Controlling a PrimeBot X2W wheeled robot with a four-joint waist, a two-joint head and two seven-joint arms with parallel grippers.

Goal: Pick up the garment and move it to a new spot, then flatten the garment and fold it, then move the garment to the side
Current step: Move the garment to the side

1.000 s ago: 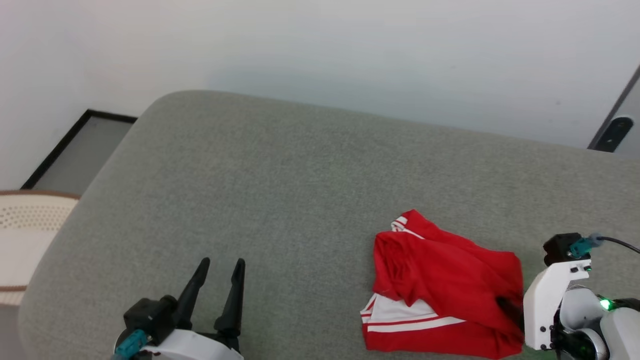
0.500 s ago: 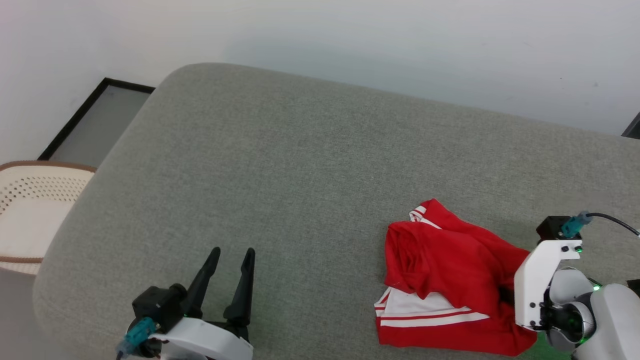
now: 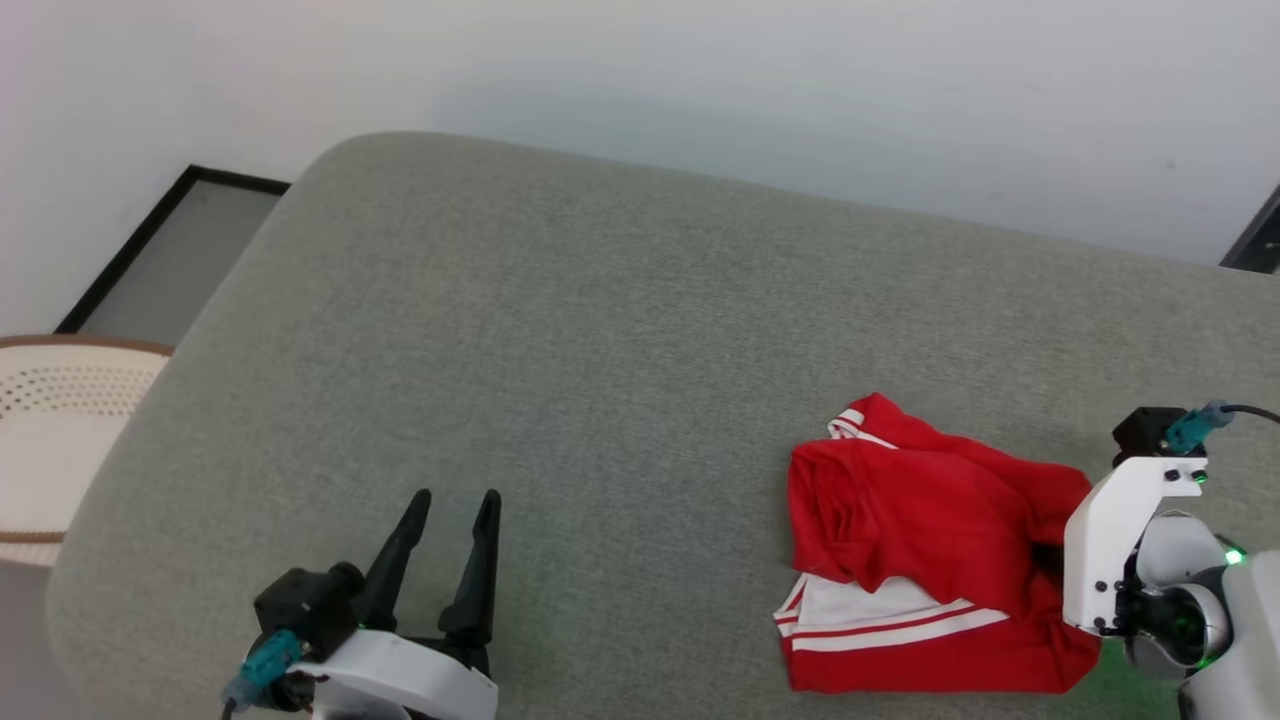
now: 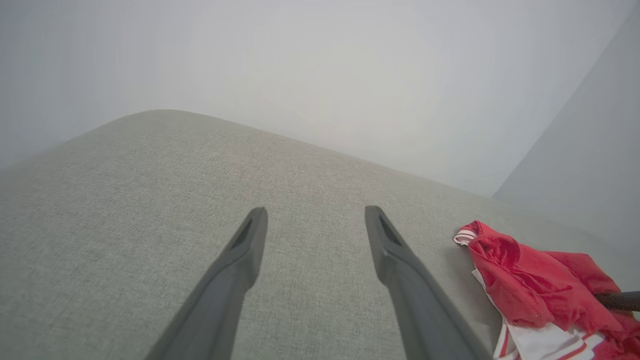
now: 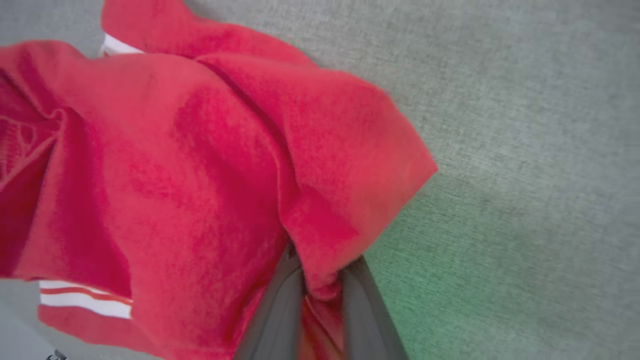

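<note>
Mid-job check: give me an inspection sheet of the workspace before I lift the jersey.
surface: grey fabric cushion, smooth.
job's things: garment, red with white striped trim, crumpled at the near right.
clutter: nothing seen.
grippers: right gripper pinched on a garment fold; left gripper open over bare cushion.
cables: black cable runs from a teal plug at the right wrist.
surroundings: white wall; cream perforated basket at left; dark-framed panel beyond it.
</note>
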